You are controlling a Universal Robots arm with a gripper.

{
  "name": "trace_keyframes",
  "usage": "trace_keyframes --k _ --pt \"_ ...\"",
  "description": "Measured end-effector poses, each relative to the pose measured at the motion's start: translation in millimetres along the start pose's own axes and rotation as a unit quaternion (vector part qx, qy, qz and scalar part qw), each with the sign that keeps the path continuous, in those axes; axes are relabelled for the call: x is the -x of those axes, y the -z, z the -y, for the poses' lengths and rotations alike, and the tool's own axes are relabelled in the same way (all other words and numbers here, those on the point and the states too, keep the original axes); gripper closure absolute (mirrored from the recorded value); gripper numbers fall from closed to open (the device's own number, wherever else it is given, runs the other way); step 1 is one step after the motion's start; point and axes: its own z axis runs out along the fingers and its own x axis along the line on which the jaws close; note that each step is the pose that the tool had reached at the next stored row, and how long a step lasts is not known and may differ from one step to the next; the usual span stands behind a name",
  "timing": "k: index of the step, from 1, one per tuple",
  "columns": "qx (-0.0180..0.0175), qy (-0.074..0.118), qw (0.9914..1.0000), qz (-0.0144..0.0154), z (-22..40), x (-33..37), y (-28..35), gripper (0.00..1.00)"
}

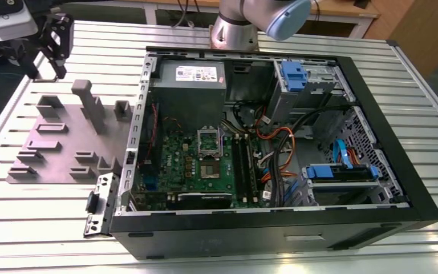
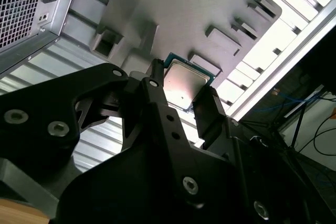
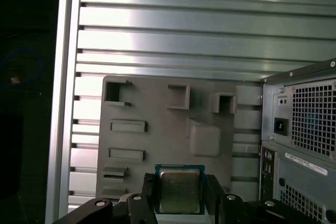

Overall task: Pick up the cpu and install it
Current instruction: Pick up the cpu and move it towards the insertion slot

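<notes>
Exterior view first: my claw (image 1: 46,71) hangs above the bench (image 1: 36,228) at the exterior view's far left. It sits beyond the back edge of the gray tray (image 1: 67,137) and well apart from the open case (image 1: 280,234). The motherboard (image 1: 192,171) lies flat on the case floor, with a silver socket frame (image 1: 209,141) near its middle.

In both wrist views I see the cpu (image 3: 179,190) sitting between the two black fingers (image 3: 212,195). Its silver top faces the first wrist camera, and a green rim shows around that metal. The claw is closed down to the chip's width, one finger against each of two opposite edges, so it has the cpu clamped. In the second wrist view the same chip (image 2: 185,83) is lit on one half, and the fingers (image 2: 207,111) flank it.

The tray lies behind the cpu in both wrist views, clearly farther off than the chip, so I read the cpu as held clear of the tray. The case's rear panel shows beside the tray there.
</notes>
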Motion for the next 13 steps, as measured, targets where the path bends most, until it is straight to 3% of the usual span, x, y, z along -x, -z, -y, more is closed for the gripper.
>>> trace_keyframes --k 13 --pt "0.0 0.0 1.0 0.0 0.7 17.5 0.4 0.53"
